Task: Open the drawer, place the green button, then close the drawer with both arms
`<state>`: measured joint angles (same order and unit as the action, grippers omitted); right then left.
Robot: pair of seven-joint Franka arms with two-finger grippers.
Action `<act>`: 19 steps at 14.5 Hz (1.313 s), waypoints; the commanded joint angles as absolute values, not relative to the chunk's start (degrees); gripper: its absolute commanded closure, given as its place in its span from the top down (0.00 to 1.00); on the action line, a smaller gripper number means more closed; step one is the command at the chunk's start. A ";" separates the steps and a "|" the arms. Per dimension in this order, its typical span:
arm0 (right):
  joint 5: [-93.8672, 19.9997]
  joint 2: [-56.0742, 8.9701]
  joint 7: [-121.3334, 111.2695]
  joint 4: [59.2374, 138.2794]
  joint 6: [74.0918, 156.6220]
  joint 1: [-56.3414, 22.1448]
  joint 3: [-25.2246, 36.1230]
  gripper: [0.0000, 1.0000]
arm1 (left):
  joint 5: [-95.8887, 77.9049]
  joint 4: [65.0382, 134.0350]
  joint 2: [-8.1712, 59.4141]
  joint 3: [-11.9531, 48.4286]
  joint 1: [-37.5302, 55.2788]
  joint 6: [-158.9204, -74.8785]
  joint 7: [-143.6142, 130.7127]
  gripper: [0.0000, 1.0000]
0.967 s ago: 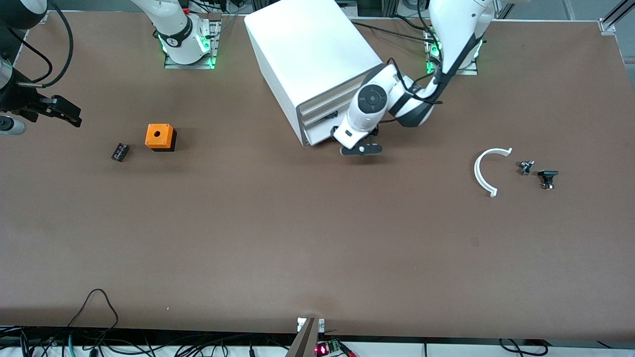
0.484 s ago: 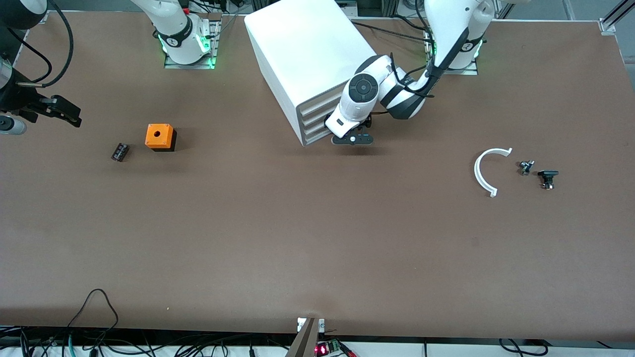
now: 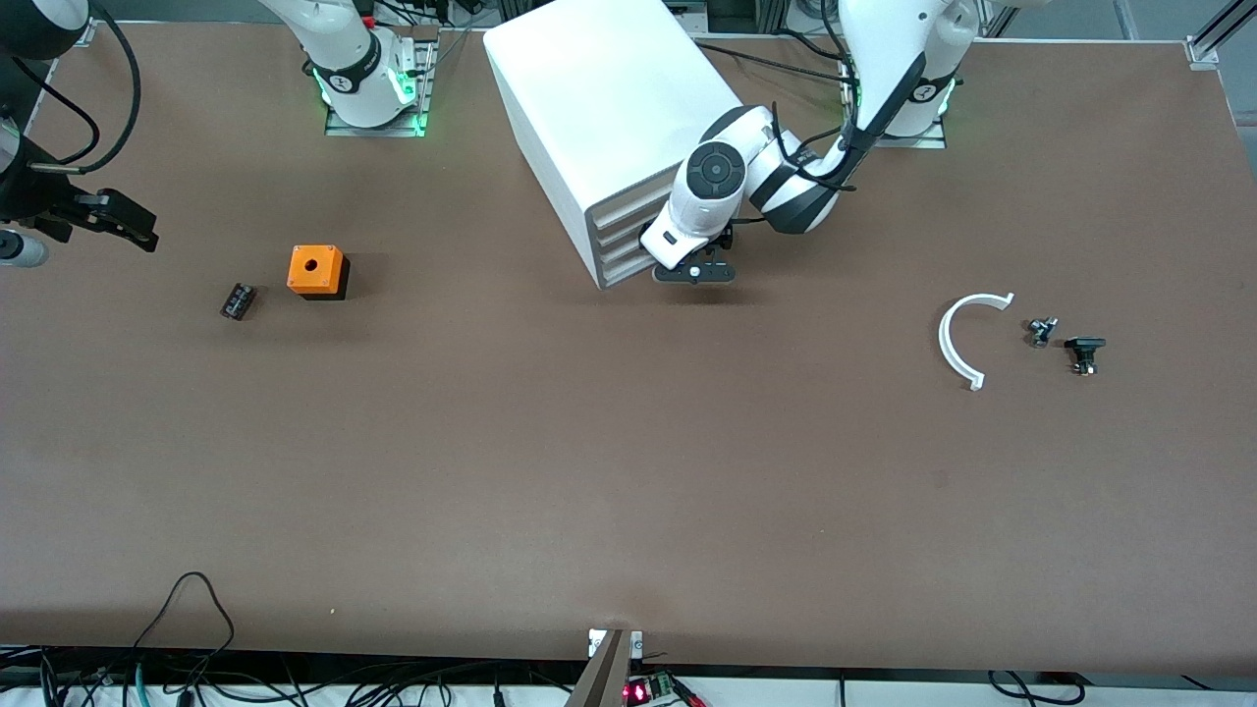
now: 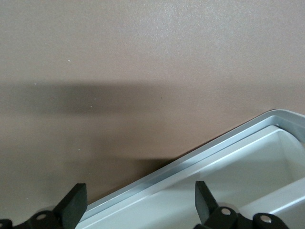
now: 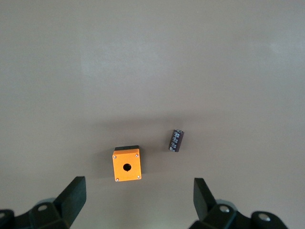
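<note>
The left gripper (image 3: 695, 273) hangs at the foot of the white cabinet (image 3: 609, 98), against the front of the drawer (image 3: 625, 274), the lowest of four. Its jaws are spread wide and hold nothing. The right gripper (image 3: 120, 218), equally wide and empty, waits over the table (image 3: 628, 471) at the right arm's end, above an orange cube (image 3: 316, 270) and a small dark block (image 3: 238, 300).

The button (image 3: 1084, 352) appears to be the small black piece at the left arm's end of the table, nearer the front camera than the cabinet and well apart from it. It lies just beside a smaller grey part (image 3: 1041, 331) and near a white curved strip (image 3: 964, 339). No green cap is visible from here.

The drawer looks stiff and light, likely to slide easily if pulled squarely by its front lip. The button is probably hard, light and apt to roll or tip, so it is best pinched across its blocky body.

The left wrist view alone shows the drawer's silvery rim (image 4: 190, 164) running between the fingertips (image 4: 76, 202), one over bare table, the other over the white tray. How far the drawer is out is unclear. The right wrist view alone looks straight down on the cube (image 5: 127, 165) and the block (image 5: 176, 141). Only the front view shows the button.
</note>
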<state>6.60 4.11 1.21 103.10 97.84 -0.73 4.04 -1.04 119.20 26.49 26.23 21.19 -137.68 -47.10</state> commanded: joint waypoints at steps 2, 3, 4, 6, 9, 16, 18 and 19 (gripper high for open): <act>5.19 4.31 -0.61 103.80 98.70 -0.53 4.31 1.00 | -1.06 119.97 22.07 25.85 18.39 -137.28 -47.02 1.00; 5.19 4.48 -0.62 103.80 98.53 -0.61 4.39 1.00 | -1.05 119.01 20.58 24.80 16.72 -137.29 -47.02 1.00; 5.19 4.48 -0.62 103.80 98.53 -0.62 4.31 1.00 | -0.79 117.44 18.91 23.65 15.05 -137.11 -46.93 1.00; 5.19 4.31 -1.75 103.71 98.70 -0.61 4.31 1.00 | -0.79 115.67 15.40 22.33 10.75 -136.85 -47.11 1.00; 5.19 4.39 -2.46 103.71 98.88 -0.62 4.31 1.00 | -0.97 114.70 11.18 20.83 6.77 -136.23 -47.28 1.00; 5.19 4.39 -2.55 103.71 98.44 -0.62 4.75 1.00 | -1.05 100.58 3.52 7.40 5.63 -112.82 -29.59 1.00; 5.19 4.31 -2.55 103.71 98.79 -0.62 4.75 1.00 | -1.05 96.08 3.08 3.53 5.63 -105.67 -21.57 1.00; 5.27 4.31 -2.55 103.71 98.88 -0.62 4.75 1.00 | -0.97 94.85 2.73 1.78 5.63 -103.38 -18.75 1.00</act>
<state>6.51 3.99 -1.19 103.24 98.26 -0.74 4.51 -1.02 98.89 2.22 4.51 5.23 -108.72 -25.32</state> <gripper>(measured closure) 0.000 0.000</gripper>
